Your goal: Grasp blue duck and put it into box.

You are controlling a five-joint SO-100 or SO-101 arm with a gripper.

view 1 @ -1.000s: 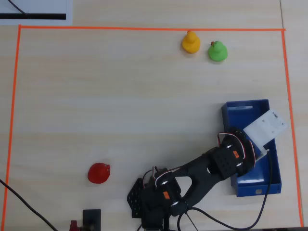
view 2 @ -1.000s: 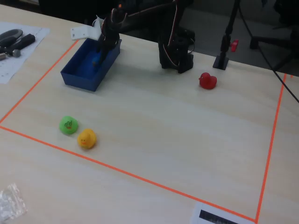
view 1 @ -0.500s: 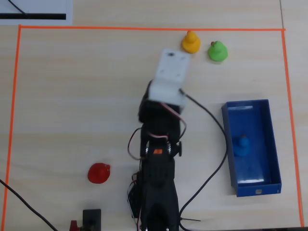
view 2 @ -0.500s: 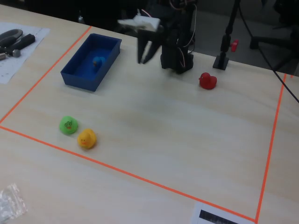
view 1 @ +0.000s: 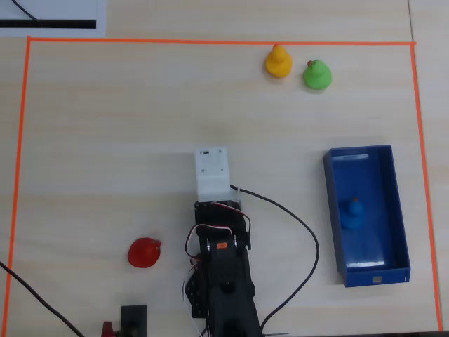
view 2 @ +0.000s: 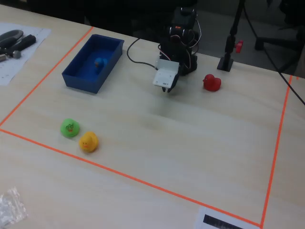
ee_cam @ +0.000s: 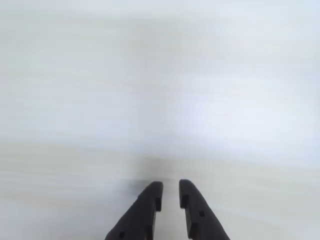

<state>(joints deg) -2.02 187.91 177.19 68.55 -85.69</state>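
Folding back toward its base since half a second ago, the arm is now lying low over the middle of the worktop [view 1: 105,140], well apart from the box [view 1: 401,210] it was reaching over a second ago. Its claw [ee_cam: 170,186] is showing in the wrist view as two dark fingers [ee_cam: 147,200] with a narrow gap between the tips, holding nothing; everything beyond them is a pale blur.

Inside the box [view 2: 76,78] the blue duck [view 1: 353,212] is sitting about midway along its length, close against the left long wall as far as the overhead view shows. In the fixed view the blue duck [view 2: 99,62] is resting in the far half of the box, alone in it.

Outside the box, the yellow duck [view 1: 278,62] and the green duck [view 1: 317,74] are standing just beside each other near the orange tape line [view 1: 210,41], and the red duck [view 1: 144,252] is sitting near the arm's base.
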